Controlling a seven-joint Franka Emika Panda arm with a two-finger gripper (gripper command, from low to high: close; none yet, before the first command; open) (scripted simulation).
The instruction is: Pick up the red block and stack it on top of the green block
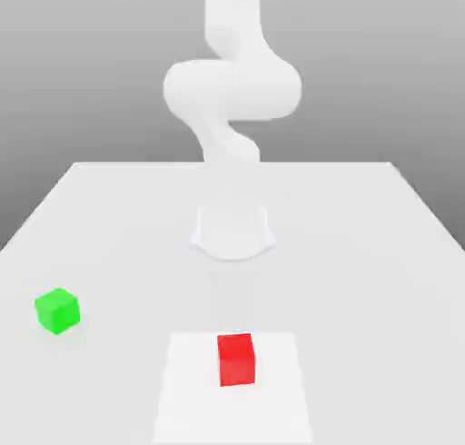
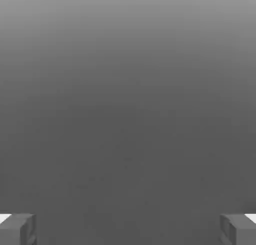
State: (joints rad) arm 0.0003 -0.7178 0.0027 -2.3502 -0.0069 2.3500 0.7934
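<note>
Standing nearest the camera in the exterior view, a red block (image 1: 236,360) rests on a paler square patch (image 1: 182,398) of the white surface (image 1: 363,252), close to the front edge and roughly central. A little farther back, well apart toward the exterior view's left, a green block (image 1: 57,310) sits alone on the same surface. Neither block is touched by anything. Beyond them, a white robot arm (image 1: 232,89) reaches down from above, its gripper end over the middle of the surface. In the hand view, the two grey fingertips (image 2: 17,229) of the gripper (image 2: 128,230) show at opposite edges with a wide gap between them; the jaws are fully open and empty, facing plain grey. Judging from this, the task is at its very first step: the reach toward the red block has not begun. The next move calls for bringing the open jaws over the red block, lining them up with two opposite faces, lowering around it, and only then closing.
</note>
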